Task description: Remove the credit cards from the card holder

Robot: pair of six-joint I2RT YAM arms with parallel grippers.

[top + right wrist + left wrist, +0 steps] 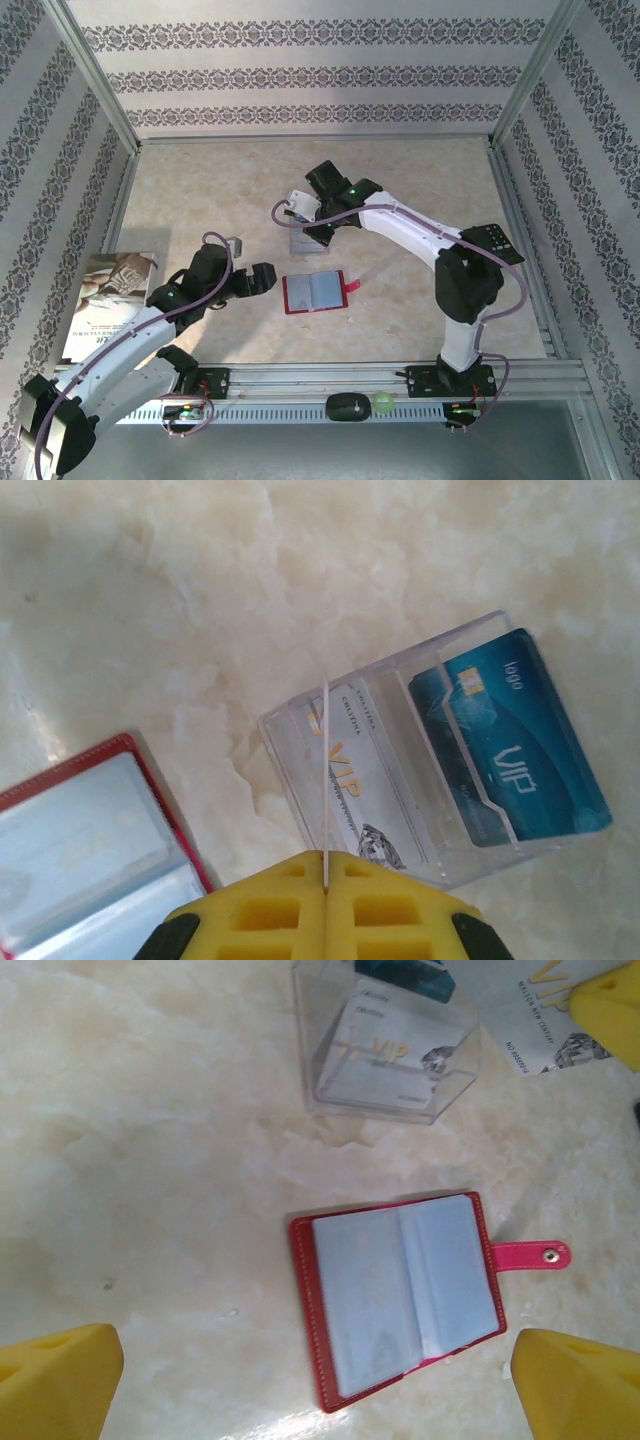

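Note:
The red card holder [315, 292] lies open on the marble table, clear sleeves up [400, 1295], strap tab [530, 1255] to its right; its corner shows in the right wrist view [90, 850]. My left gripper [262, 278] hovers just left of it, open and holding nothing, yellow fingers [60, 1380] wide apart. My right gripper [326, 865] is shut on a thin credit card [326, 770] seen edge-on, above a clear plastic box [290, 730]. In that box lie a silver VIP card [365, 780] and a blue VIP card [520, 750]. The held card's pale printed face [530, 1030] shows in the left wrist view.
A magazine [115, 295] lies at the table's left edge. A black calculator [492, 238] sits at the right behind my right arm. A black oval object [345, 405] and a green ball [383, 403] rest on the front rail. Patterned walls enclose the table.

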